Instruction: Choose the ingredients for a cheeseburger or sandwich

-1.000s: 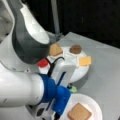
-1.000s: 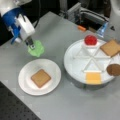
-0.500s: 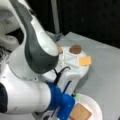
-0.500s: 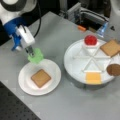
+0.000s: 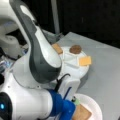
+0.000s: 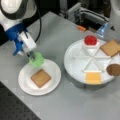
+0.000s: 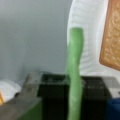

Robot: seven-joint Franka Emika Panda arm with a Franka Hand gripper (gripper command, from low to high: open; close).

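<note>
Your gripper (image 6: 32, 55) is squeezing the green lettuce (image 6: 36, 60) at the left of a front view, holding it over the top edge of the small plate (image 6: 53, 77), just beside the toast (image 6: 41, 78) lying in the middle of that plate. In the wrist view the lettuce (image 7: 74, 72) is showing edge-on, with the toast (image 7: 111, 37) at the right. The tomato (image 6: 90, 40), second toast (image 6: 110, 48), patty (image 6: 114, 69) and cheese (image 6: 93, 78) are sitting in the big tray (image 6: 72, 63) at the right.
</note>
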